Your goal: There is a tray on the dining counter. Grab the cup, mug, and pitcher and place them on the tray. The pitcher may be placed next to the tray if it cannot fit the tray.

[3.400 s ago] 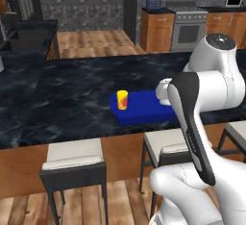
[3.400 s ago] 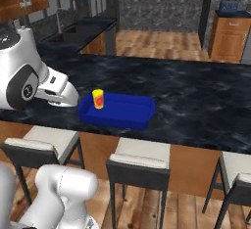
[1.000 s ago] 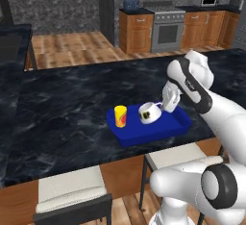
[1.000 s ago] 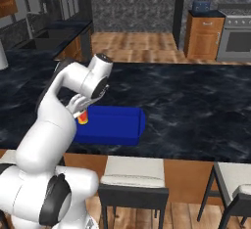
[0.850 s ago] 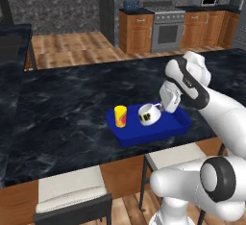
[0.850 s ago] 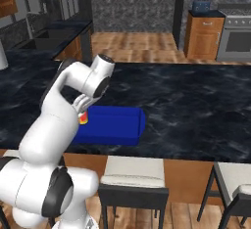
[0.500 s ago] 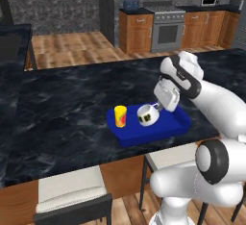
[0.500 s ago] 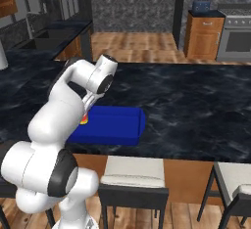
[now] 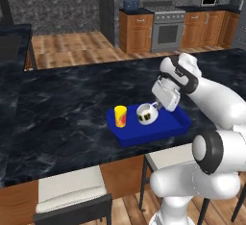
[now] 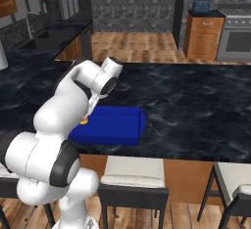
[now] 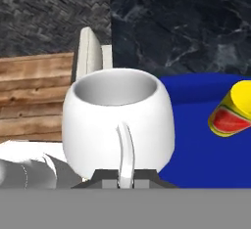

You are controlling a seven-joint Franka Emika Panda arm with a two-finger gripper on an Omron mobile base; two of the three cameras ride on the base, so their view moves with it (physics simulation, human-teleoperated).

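The bright blue tray point(image 9: 166, 127) lies on the black marble dining counter point(image 9: 62, 104) near its front edge. The yellow cup point(image 9: 120, 116) stands upright on the tray's left end. My gripper point(image 9: 156, 106) is shut on the handle of the white mug point(image 9: 146, 114), which it holds tilted low over the tray's middle, right of the cup. In the hand view the mug point(image 11: 120, 120) is close up with its handle pinched at my gripper point(image 11: 125, 178), and the cup point(image 11: 234, 108) and tray point(image 11: 196, 154) lie beyond. In the right base view my arm hides the mug above the tray point(image 10: 117, 125). The pitcher is partly in view at the left edge of the right base view.
Cushioned stools point(image 9: 72, 190) point(image 10: 132, 174) stand under the counter's front edge. Bare marble stretches left and behind the tray. Wooden cabinets and a stove point(image 9: 168, 29) line the far wall beyond a wood floor.
My hand has edged slightly left and down with the mug, keeping it over the tray. The cup and tray have stayed put.
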